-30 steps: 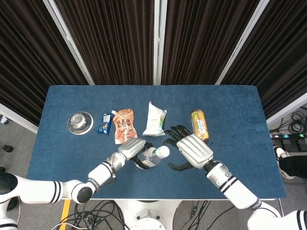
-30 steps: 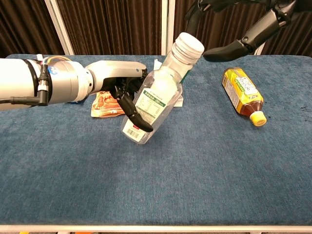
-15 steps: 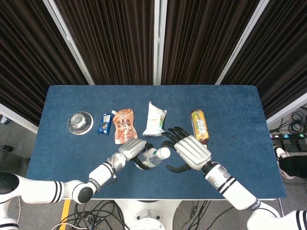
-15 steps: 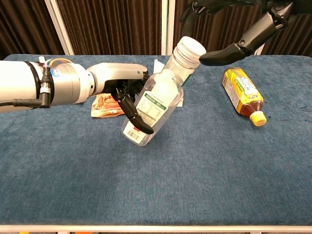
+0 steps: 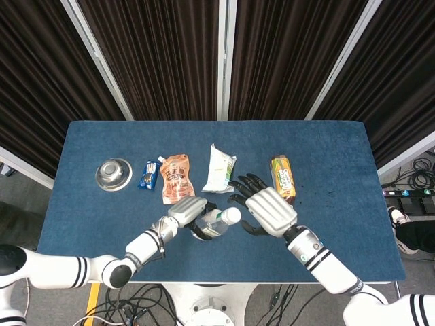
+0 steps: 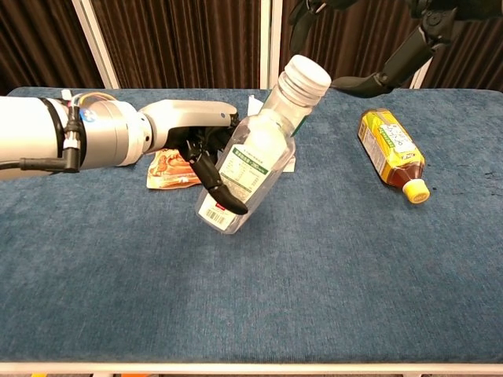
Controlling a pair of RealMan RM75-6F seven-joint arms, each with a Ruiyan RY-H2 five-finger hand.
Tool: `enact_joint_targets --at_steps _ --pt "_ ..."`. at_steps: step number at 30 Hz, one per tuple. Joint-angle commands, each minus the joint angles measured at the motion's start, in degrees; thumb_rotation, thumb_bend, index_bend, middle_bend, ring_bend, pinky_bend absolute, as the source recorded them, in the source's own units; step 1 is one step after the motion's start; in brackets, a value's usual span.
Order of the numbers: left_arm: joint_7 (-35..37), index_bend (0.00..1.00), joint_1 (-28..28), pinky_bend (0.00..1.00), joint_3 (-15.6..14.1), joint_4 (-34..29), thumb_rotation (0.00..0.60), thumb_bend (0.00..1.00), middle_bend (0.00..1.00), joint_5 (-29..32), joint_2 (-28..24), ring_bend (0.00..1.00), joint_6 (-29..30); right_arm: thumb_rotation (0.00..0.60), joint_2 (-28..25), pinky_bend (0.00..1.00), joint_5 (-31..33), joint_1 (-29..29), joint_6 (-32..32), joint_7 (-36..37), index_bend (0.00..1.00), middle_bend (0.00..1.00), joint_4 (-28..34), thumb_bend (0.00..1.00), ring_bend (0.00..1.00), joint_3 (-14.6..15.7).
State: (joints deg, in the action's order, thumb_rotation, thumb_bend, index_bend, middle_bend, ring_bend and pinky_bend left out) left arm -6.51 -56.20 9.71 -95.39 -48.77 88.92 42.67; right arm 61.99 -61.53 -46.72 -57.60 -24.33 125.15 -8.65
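My left hand (image 5: pixel 185 212) (image 6: pixel 192 137) grips a clear plastic bottle (image 6: pixel 251 161) (image 5: pixel 216 221) with a white cap and a green-and-white label, holding it tilted with its cap toward the right and its base near the blue tabletop (image 6: pixel 314 283). My right hand (image 5: pixel 268 210) hovers just to the right of the bottle's cap, fingers spread and holding nothing. In the chest view only its dark fingers (image 6: pixel 369 81) show, at the top edge above the cap.
A yellow tea bottle (image 5: pixel 283 176) (image 6: pixel 393 153) lies on its side to the right. Behind the hands lie a white-green pouch (image 5: pixel 220 170), an orange pouch (image 5: pixel 176 178) (image 6: pixel 169 169), a small blue packet (image 5: pixel 148 174) and a metal bowl (image 5: pixel 113 173) at the left.
My right hand has drawn closer to the bottle's cap. The left hand keeps its grip, the bottle barely shifting.
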Motion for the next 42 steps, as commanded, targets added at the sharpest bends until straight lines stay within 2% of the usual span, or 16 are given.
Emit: enact_joint_targets --at_steps 1,21,42 --pt "0.05 0.58 -0.01 0.54 -0.02 0.01 0.600 0.04 0.61 0.01 -0.07 0.52 -0.10 0.600 0.36 0.00 0.33 -0.20 -0.19 -0.50 0.32 0.10 0.09 0.31 0.00 0.02" --pt "-0.54 0.58 -0.13 0.54 -0.38 -0.12 0.600 0.04 0.61 0.37 0.16 0.52 0.09 0.600 0.66 0.00 0.99 -0.84 0.48 -1.15 0.35 0.11 0.74 0.31 0.00 0.30" --pt "0.11 0.58 0.18 0.54 -0.68 0.41 0.600 0.04 0.61 0.20 0.47 0.52 -0.15 0.600 1.26 0.00 1.36 -0.88 -1.58 -1.67 0.43 0.14 1.08 0.31 0.00 -0.45"
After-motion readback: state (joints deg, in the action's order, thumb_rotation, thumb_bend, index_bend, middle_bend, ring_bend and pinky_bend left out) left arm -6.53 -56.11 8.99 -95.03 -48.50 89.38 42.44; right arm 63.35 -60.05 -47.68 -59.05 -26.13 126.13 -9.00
